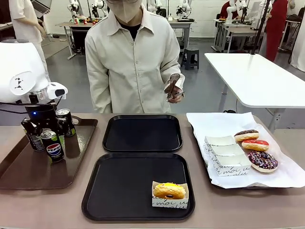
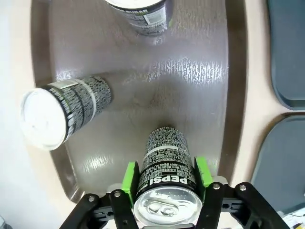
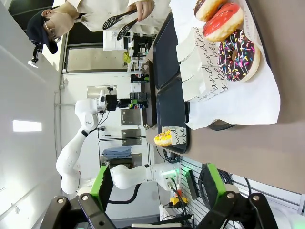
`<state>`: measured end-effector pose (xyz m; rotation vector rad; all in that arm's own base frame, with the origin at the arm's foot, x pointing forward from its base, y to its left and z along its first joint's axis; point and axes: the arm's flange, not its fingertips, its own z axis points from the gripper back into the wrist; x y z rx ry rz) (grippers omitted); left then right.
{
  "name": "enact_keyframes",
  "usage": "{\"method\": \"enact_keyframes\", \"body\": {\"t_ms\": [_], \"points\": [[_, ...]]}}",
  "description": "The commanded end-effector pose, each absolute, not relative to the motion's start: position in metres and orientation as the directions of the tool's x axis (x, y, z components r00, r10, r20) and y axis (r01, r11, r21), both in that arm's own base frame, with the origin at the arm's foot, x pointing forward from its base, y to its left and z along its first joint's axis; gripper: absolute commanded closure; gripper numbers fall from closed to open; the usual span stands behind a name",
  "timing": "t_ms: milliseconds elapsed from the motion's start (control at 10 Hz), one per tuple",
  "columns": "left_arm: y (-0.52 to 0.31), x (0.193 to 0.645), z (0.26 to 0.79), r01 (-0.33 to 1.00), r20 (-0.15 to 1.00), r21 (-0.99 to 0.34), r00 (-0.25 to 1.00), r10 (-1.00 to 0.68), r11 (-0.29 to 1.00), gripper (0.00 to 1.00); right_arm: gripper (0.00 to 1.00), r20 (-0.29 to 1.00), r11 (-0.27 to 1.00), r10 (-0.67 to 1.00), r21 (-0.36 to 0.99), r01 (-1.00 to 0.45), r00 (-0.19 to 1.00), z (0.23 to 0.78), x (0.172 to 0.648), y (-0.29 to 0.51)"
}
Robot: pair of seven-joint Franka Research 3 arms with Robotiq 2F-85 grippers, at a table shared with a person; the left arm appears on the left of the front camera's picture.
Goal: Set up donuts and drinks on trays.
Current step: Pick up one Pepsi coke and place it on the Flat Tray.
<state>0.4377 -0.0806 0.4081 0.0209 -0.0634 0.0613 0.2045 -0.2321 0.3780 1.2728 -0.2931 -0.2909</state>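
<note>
Front view: my left gripper stood over the brown tray at the table's left, clamped on an upright Pepsi can. A second can stood just to its left and a third can just behind, both on that tray. Two black trays lay in the middle. The far tray was bare, and the near tray carried one yellow-glazed donut in a white paper boat at its near right corner. On the right, a paper-lined tray held empty paper boats and, beside them, a chocolate donut, a red-iced donut and a sprinkled dark donut. A person across the table held tongs in one hand.

Left wrist view: my green pads pressed both sides of the Pepsi can. I could not tell whether its base touched the brown tray. The second can and third can stood apart from it.

Right wrist view: my right gripper hung with fingers spread wide and nothing between them, above the table beside the paper-lined tray and its three donuts. The yellow-glazed donut sat farther off.
</note>
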Motion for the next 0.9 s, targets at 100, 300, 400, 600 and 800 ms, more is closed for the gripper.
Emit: {"method": "enact_keyframes", "body": {"t_ms": [100,300,400,600,800], "points": [[-0.089,0.385,0.500,-0.066,0.108,-0.018,0.992,0.067,0.998,1.00,0.00,0.067,0.264,-0.369,0.964,0.035,0.927,0.378,0.205,-0.232],[-0.090,0.352,0.535,-0.055,0.133,-0.010,0.990,0.056,0.998,1.00,0.00,0.067,0.264,-0.369,0.964,0.035,0.927,0.378,0.205,-0.232],[-0.088,0.344,0.544,-0.052,0.145,-0.034,0.988,0.056,0.998,1.00,0.00,0.067,0.264,-0.369,0.964,0.035,0.927,0.378,0.205,-0.232],[-0.090,0.346,0.543,-0.054,0.137,-0.002,0.989,0.054,0.999,1.00,0.00,0.067,0.264,-0.369,0.964,0.035,0.927,0.378,0.205,-0.232],[-0.090,0.346,0.543,-0.054,0.137,-0.002,0.989,0.054,0.999,1.00,0.00,0.067,0.264,-0.369,0.964,0.035,0.927,0.378,0.205,-0.232]]}}
